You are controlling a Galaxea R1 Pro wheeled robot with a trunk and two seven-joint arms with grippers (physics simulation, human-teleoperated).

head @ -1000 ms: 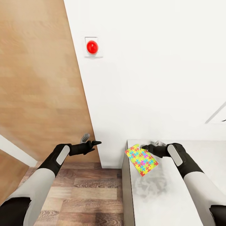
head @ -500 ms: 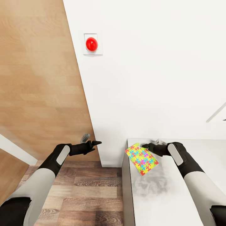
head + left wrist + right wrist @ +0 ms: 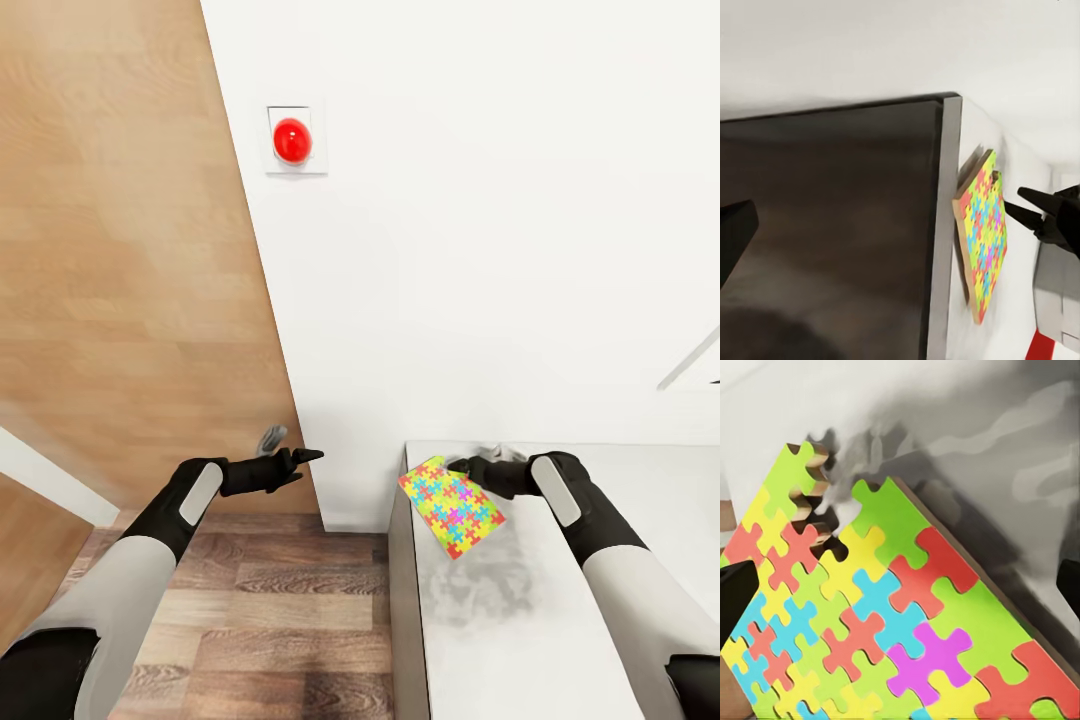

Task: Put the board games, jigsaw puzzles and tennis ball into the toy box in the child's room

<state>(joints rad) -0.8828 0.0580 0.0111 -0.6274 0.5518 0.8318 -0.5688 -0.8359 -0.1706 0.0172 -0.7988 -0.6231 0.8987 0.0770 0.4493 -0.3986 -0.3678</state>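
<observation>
From the head camera I see the jigsaw puzzle (image 3: 452,507) at the far-left corner of the table (image 3: 520,640), close to the wall end of the top and just beside its left edge. It is a flat square box covered in pink, yellow, green and blue interlocking shapes, and one corner of it is lifted — in my left wrist view it (image 3: 982,232) stands tilted off the table's (image 3: 951,225) surface, raised on the side facing the fingers. My right gripper (image 3: 462,468) is at the puzzle's far corner, its dark fingers (image 3: 1039,208) spread apart on either side of that corner in the left wrist view; whether they actually press on the box I cannot tell. The right wrist camera looks straight down on the puzzle (image 3: 877,622), with a notched, piece-shaped edge at one corner and mottled grey shadow on the table beyond it. My left gripper (image 3: 305,456) hangs out over the wood floor (image 3: 250,600), well apart from the table, pointing toward the white wall (image 3: 480,250) — I cannot tell how its fingers stand. A red round button (image 3: 292,140) on a pale plate sits high on that wall, beside a wooden door panel (image 3: 120,250).
</observation>
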